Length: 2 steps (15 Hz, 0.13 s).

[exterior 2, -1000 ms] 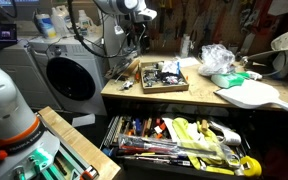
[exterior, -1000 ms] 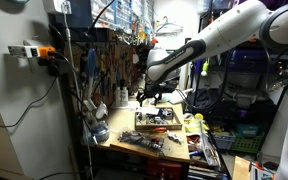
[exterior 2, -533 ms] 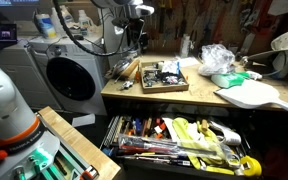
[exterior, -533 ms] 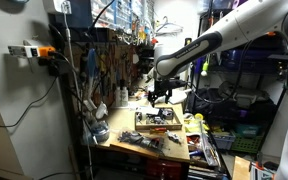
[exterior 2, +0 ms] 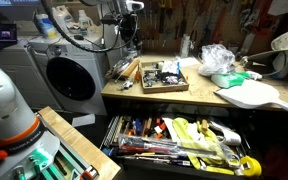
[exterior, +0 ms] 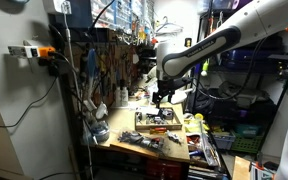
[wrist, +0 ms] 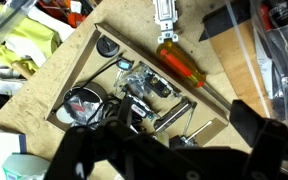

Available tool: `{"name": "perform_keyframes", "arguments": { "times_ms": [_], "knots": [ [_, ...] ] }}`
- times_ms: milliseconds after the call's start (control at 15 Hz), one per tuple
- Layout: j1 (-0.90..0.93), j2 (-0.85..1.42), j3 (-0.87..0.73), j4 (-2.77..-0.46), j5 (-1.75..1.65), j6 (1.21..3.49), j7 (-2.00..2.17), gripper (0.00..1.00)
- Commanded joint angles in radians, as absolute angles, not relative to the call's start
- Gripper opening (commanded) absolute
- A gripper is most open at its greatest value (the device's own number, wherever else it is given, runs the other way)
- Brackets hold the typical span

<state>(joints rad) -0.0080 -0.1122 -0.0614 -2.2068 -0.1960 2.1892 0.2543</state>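
My gripper [exterior: 162, 97] hangs above a shallow wooden tray [exterior: 156, 121] on the workbench. The gripper also shows in an exterior view [exterior 2: 130, 32], high above the tray [exterior 2: 142, 80]. In the wrist view its two dark fingers [wrist: 179, 150] are spread wide with nothing between them. Below them the tray's rim [wrist: 72, 72], with an orange-handled screwdriver [wrist: 180, 60] just outside it, frames a black round part [wrist: 81, 103] and several small metal parts. The gripper touches nothing.
An open drawer [exterior 2: 179, 140] full of hand tools juts out under the bench. A washing machine [exterior 2: 69, 75] stands beside it. A crumpled plastic bag [exterior 2: 217, 58] and a white board [exterior 2: 249, 95] lie on the bench. A pegboard [exterior: 109, 60] with hanging tools backs it.
The arm has lifted the gripper slightly and shifted it sideways, still above the tray. The tray and its contents have not moved.
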Motion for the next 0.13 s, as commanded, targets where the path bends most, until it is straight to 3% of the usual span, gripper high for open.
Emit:
{"name": "perform_keyframes", "arguments": {
  "times_ms": [0, 67],
  "knots": [
    [-0.025, -0.113, -0.045, -2.206, -0.194, 2.188, 0.25, 1.0],
    [-0.025, -0.112, -0.045, -2.206, -0.195, 2.188, 0.25, 1.0]
  ]
}}
